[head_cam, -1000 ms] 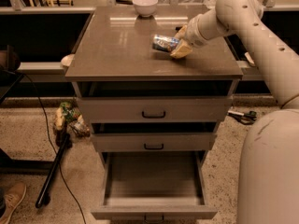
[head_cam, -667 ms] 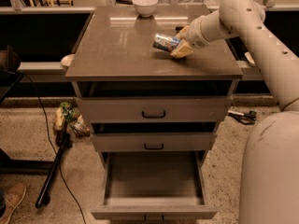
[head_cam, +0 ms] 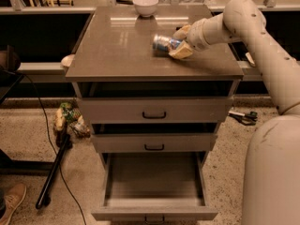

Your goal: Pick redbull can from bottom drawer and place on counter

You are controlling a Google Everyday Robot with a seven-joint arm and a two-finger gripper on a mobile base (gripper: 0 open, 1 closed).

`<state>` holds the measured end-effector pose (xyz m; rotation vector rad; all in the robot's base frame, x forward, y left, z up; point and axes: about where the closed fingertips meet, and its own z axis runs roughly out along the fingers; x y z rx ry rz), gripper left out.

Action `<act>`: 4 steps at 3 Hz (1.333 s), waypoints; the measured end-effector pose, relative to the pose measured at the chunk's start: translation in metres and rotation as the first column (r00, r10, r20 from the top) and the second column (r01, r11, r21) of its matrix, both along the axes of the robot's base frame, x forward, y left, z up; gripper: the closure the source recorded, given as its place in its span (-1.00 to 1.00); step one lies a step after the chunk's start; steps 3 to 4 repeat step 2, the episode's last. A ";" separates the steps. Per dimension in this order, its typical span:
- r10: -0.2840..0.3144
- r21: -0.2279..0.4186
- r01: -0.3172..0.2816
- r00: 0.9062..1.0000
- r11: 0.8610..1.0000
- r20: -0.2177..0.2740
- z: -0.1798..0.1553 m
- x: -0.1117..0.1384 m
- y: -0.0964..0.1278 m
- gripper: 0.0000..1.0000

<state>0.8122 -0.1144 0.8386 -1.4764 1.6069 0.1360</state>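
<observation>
The redbull can (head_cam: 161, 43) lies on its side on the counter (head_cam: 117, 50), right of centre, its shiny end facing left. My gripper (head_cam: 177, 42) reaches in from the right, with its tan fingers (head_cam: 181, 52) open around the can's right half, low over the counter top. The bottom drawer (head_cam: 154, 213) is pulled out at the foot of the cabinet, and its inside shows nothing in it. The two upper drawers are pushed in.
A white bowl (head_cam: 145, 5) stands at the counter's back edge. My white arm (head_cam: 262, 55) and base fill the right side. On the floor at left are a black pole (head_cam: 51, 172), a cable, some packets (head_cam: 65, 118) and a shoe; a small tool (head_cam: 243, 117) lies at right.
The gripper and the can have shifted slightly left and back over the counter. The drawers have not moved.
</observation>
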 end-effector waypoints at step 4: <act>0.023 0.019 -0.023 1.000 1.000 0.017 0.004 -0.006 -0.001 -1.00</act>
